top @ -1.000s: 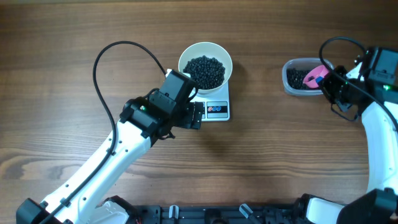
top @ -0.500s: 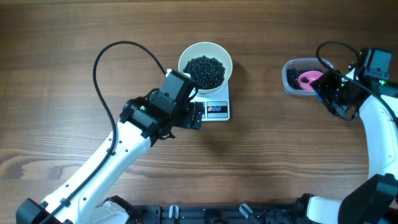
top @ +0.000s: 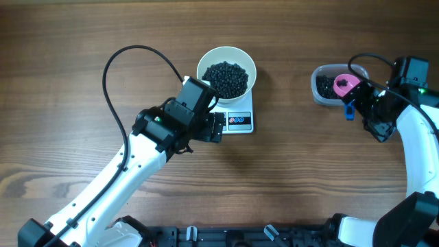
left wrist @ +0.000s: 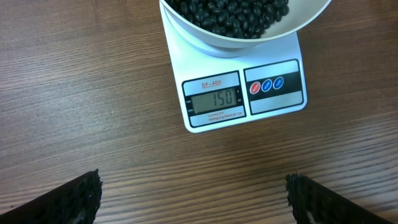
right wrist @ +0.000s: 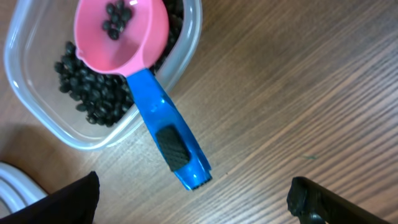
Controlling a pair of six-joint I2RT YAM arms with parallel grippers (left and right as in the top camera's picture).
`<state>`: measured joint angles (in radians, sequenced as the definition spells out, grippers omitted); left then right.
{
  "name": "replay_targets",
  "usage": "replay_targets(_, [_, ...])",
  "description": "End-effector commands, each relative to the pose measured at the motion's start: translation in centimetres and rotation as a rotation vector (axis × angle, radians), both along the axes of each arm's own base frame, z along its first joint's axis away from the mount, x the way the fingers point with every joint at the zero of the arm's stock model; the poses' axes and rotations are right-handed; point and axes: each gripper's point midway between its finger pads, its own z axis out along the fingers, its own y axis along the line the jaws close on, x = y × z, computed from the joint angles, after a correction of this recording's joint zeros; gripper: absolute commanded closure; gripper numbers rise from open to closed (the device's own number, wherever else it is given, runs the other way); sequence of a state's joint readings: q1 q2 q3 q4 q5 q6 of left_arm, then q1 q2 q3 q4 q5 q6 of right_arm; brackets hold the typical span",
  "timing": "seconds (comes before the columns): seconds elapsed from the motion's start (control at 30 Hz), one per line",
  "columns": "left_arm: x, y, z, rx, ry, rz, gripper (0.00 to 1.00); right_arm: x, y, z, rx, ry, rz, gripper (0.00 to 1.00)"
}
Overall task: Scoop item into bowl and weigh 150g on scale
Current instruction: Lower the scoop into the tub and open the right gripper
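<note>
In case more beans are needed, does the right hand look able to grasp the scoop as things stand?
Probably yes: the right hand is open, and the scoop lies with its blue handle jutting over the rim of the clear tub toward it, with nothing between.

Bench point(top: 309, 171): brown wood grain running side to side, and it fills all three views.
Scale point(top: 236, 122): white, sitting flat on the bench, with its display and buttons on the near edge. This is our marker.
Tub point(top: 315, 95): clear plastic, flat on the bench, well to the right of the scale and a touch farther back, with bare wood between the two.
Scoop point(top: 345, 92): pink cup resting inside the tub, blue handle poking out over the rim on the side the scale's display faces. Can't tell whether the handle's tip touches the bench.
</note>
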<state>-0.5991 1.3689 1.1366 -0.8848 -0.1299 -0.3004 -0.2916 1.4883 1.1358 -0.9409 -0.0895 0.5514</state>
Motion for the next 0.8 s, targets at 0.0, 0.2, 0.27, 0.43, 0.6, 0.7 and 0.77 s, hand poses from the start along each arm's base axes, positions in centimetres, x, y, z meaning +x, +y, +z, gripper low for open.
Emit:
replay_targets(0.0, [0.1,0.2,-0.4,0.005,0.009,-0.002,0.0,-0.3,-0.3,0.4,-0.022,0.012,0.02,0.0])
replay_targets(0.2, [0.1,0.2,-0.4,0.005,0.009,-0.002,0.0,-0.5,-0.2,2.8,-0.07,-0.061,0.093,0.0])
replay_targets(0.27, [0.1,0.2,-0.4,0.005,0.009,-0.002,0.0,-0.9,-0.1,3.2,-0.072,-0.066,0.093,0.0])
replay_targets(0.43, [0.1,0.2,-0.4,0.005,0.009,-0.002,0.0,-1.0,1.6,3.4,-0.062,-0.061,0.146,0.0])
replay_targets(0.6, [0.1,0.2,-0.4,0.005,0.009,-0.002,0.0,0.1,5.7,4.1,-0.104,-0.112,0.378,0.0])
replay_targets(0.7, [0.1,0.2,-0.4,0.005,0.009,-0.002,0.0,0.5,8.9,5.1,-0.144,-0.165,0.569,0.0])
replay_targets(0.77, [0.1,0.2,-0.4,0.005,0.009,-0.002,0.0,0.6,10.8,5.8,-0.181,-0.206,0.7,0.0])
